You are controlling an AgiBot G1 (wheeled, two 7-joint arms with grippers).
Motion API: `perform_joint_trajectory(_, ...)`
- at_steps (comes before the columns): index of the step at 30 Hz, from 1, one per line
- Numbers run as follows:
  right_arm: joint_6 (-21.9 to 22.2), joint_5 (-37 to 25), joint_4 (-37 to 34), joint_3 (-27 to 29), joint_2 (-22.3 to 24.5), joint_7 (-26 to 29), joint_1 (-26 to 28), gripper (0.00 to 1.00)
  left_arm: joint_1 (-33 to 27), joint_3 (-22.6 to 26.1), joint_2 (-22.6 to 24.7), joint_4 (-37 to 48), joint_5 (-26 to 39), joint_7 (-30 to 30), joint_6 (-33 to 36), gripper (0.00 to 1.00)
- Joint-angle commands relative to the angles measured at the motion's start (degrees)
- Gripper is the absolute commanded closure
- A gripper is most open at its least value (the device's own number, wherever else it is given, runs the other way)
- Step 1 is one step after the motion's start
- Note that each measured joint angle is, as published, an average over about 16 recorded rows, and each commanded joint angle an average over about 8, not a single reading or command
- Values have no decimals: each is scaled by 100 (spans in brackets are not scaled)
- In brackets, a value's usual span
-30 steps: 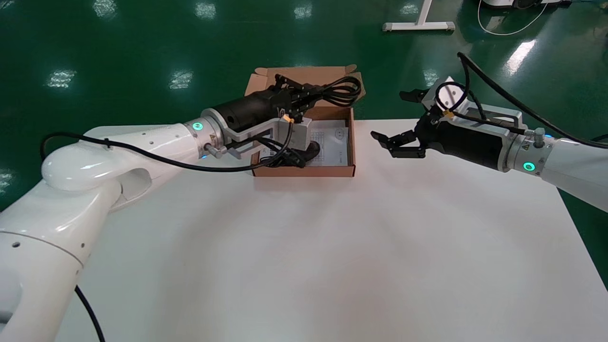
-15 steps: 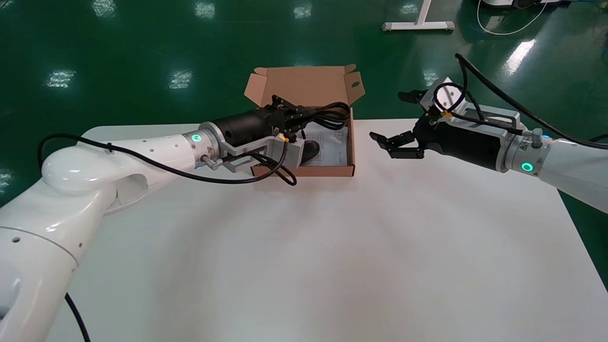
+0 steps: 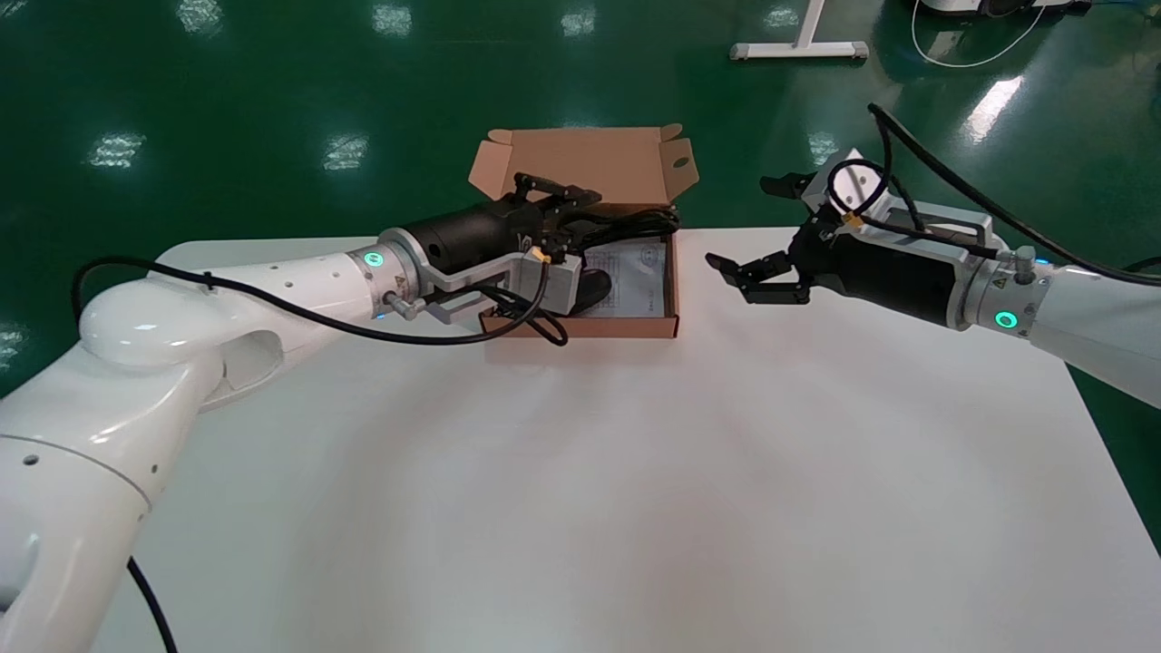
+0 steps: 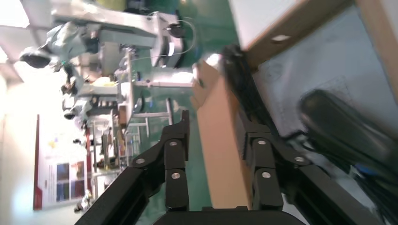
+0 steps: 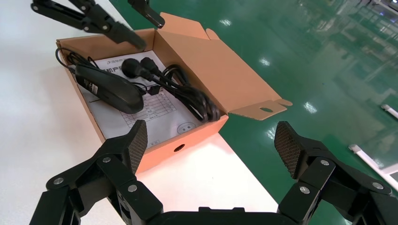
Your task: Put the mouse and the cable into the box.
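The brown cardboard box (image 3: 590, 326) stands open at the table's far edge, its lid (image 3: 585, 161) tipped back. Inside, a black mouse (image 3: 594, 286) lies on a printed sheet (image 3: 642, 272), and the coiled black cable (image 3: 646, 220) rests along the back wall. My left gripper (image 3: 580, 216) hovers open just above the box's rear left part, holding nothing. In the left wrist view the mouse (image 4: 345, 129) and the cable (image 4: 239, 82) lie beyond the open left gripper (image 4: 213, 123). My right gripper (image 3: 744, 222) hangs open to the right of the box (image 5: 197, 136), with the mouse (image 5: 110, 88) and the cable (image 5: 187, 96) in sight.
The white table (image 3: 635, 472) stretches toward me from the box. The far table edge runs right behind the box, with green floor (image 3: 272, 109) beyond. A white stand base (image 3: 798, 50) sits far back on the floor.
My left gripper stayed above the box with the cable, opened and let it go along the back wall. The right arm barely moved.
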Motion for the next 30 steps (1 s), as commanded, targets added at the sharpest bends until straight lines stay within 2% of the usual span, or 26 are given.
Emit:
perform_joint_trajectory(1,-17,-6,13,-5,-8,-4,9,0,-2,-12,-3,4,-27,-27,-4,0)
perform_joint_trajectory(10,178,477,61,338,77,8,106,0,233,-597,-247,-705,-733,16,-219,0)
perform_joint_trajectory(18,290,997,-7,716,101,98,35,0,389,-700,-341,-996,-908,-101,-197,0)
perform_joint_trajectory(23,197,1216,229,836,189,295,-132,0,518,-726,-599,-1259,-1120,-688,112,0)
perform_joint_trajectory(30,-92,1413,1107,827,533,873,-532,0,756,-743,-1082,-1692,-1465,-1809,711,0)
